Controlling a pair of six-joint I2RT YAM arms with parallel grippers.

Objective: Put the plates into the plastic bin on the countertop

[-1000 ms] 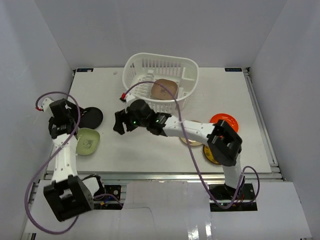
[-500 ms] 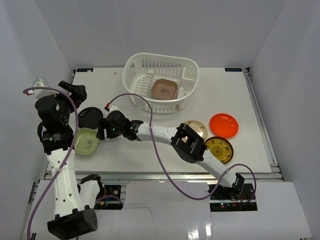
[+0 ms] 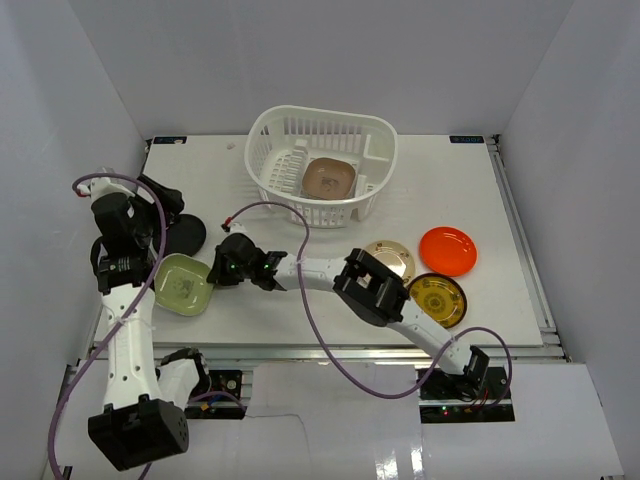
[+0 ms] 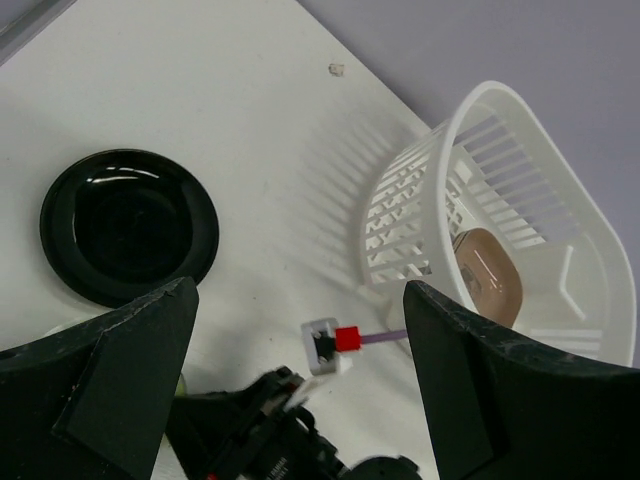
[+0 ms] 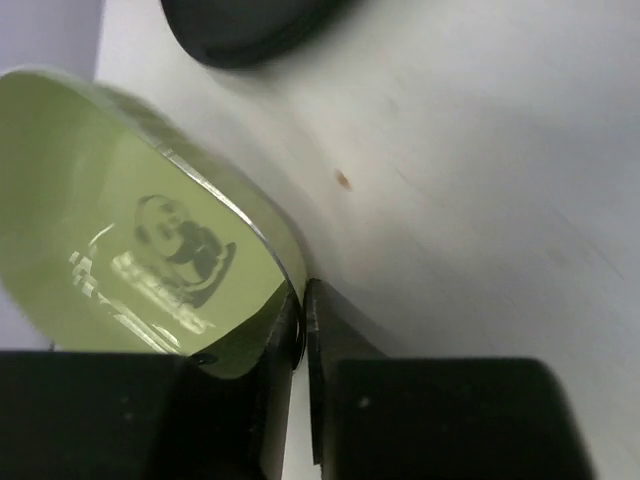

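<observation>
Clamping right gripper (image 5: 303,320) on rim of glossy pale-green plate (image 5: 120,200), lower left, bearing panda print and illegible lettering; holding left gripper (image 4: 298,300) spread wide.

Pairs white tubular links with boxy black joint housings on both the left arm (image 3: 125,310) and the right arm (image 3: 312,268). Trails a thin purple cable (image 4: 380,338) in loose loops along each, joined to a white connector by a red plug (image 4: 346,338). Ends in matte black, wedge-shaped fingers with roughened edges on the left end effector (image 4: 297,300), and in flat, smooth black slabs on the right end effector (image 5: 302,300).
</observation>
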